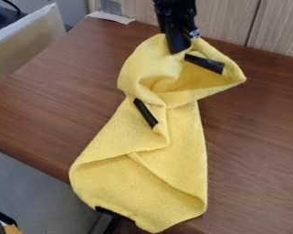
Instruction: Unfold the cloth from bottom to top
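The tool (180, 48) had the yellow cloth (184, 137) pinched near the table's (57, 100) far edge; that twisted middle threatened dragging, not unfolding!

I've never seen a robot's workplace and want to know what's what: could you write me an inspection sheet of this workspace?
Surface: brown wood-grain table.
Job's things: yellow cloth, bunched and twisted, folds across its middle; its lower left part reaches past the table's edge.
Clutter: black strips on the cloth; white sheet near the table's far edge.
Gripper: black gripper, at the cloth's upper part.
Cables: one dark cable, upper left corner.
Surroundings: wood-look panel behind, pale board at left.
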### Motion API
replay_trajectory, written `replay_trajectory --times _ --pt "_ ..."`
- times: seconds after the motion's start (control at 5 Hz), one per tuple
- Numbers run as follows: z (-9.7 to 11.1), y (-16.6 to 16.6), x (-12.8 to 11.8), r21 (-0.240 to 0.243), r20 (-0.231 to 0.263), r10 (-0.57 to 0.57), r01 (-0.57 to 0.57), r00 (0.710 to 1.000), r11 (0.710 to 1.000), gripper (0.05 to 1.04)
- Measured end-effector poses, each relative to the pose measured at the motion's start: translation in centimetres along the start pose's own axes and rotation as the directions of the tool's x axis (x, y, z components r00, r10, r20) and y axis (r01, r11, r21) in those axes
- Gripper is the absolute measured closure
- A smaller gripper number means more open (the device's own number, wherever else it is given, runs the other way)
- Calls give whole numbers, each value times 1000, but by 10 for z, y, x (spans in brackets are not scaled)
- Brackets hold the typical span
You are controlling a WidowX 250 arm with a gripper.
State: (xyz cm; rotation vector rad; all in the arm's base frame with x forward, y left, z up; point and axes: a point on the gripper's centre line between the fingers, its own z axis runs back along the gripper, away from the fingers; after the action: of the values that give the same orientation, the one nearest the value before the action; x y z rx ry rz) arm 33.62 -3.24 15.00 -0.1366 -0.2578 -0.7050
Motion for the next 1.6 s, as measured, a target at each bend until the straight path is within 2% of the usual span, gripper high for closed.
replay_trajectory --times 0.2,0.4,0.6,1.0,1.2,1.4,1.6 --pt "-19 25 11 -11 -36 7 -7 999 1000 1021" --pt "-36 48 7 -26 -72 35 -37 997 999 1021" --pt "-47 67 6 -35 -81 58 -61 995 998 1021" --pt "-57 81 4 -56 -92 81 -86 992 995 996" --pt "-58 81 3 -76 -97 95 -102 991 992 840" --pt "-57 83 1 -75 -96 102 -110 990 991 574" --pt "-58 83 1 -79 -95 106 -114 990 990 266"
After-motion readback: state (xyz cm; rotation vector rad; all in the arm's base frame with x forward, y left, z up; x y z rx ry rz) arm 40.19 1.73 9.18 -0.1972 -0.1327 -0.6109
